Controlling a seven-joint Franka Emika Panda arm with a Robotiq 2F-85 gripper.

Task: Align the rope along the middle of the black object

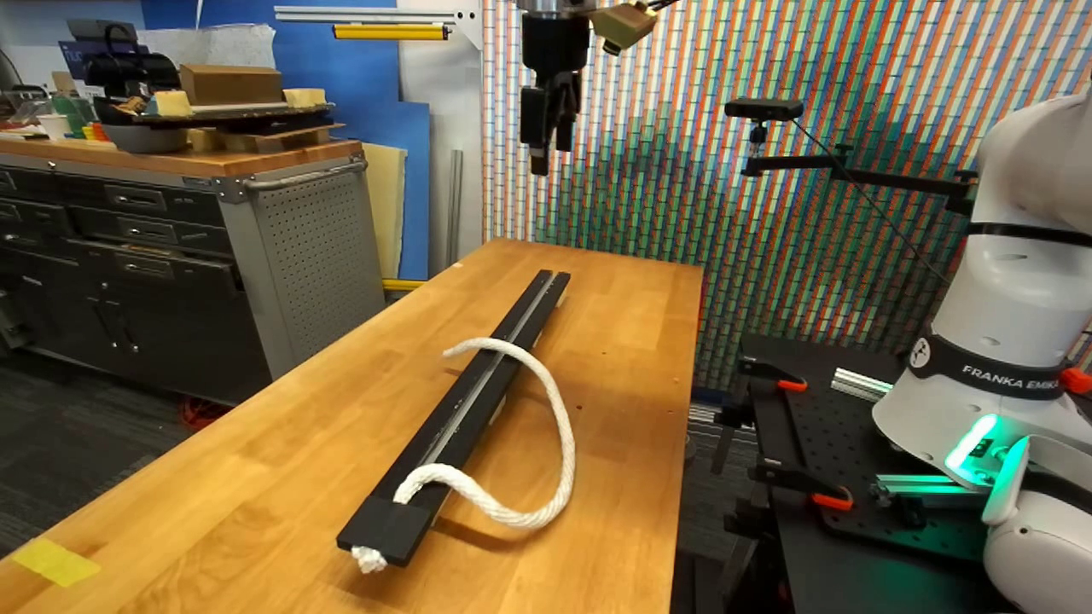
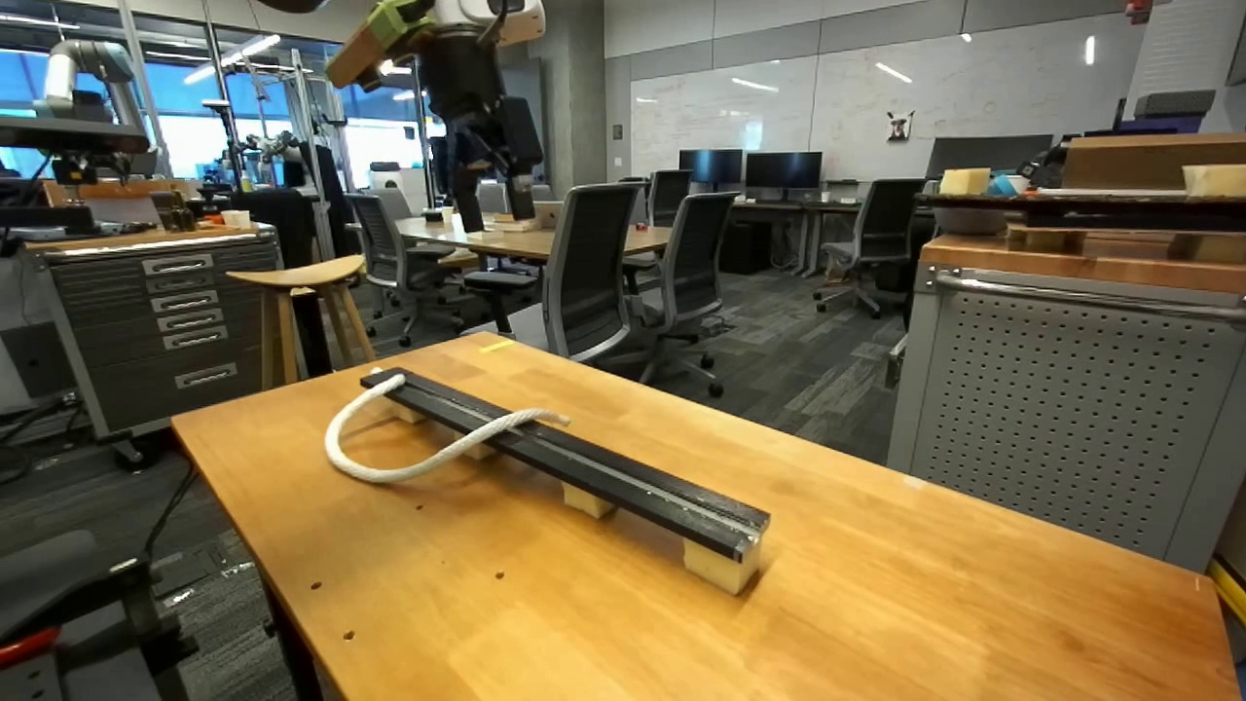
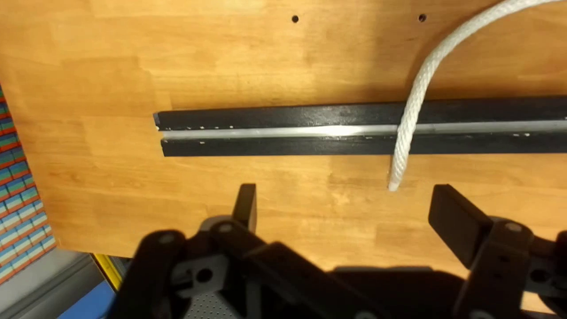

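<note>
The gripper (image 3: 347, 210) hangs spread and empty; below it, the rope (image 3: 415, 99) crosses the black bar (image 3: 345, 114). Gripped far from its free tip (image 3: 395, 178) (overhanging the bar), it could spring off-centre under its own bend.

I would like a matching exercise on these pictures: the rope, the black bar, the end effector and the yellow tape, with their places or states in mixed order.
1. rope
2. black bar
3. end effector
4. yellow tape

A. open, gripping nothing
B. flat on the table
C. white, curving out sideways
D. raised on pale blocks

Pairs: 1-C; 2-D; 3-A; 4-B
</note>
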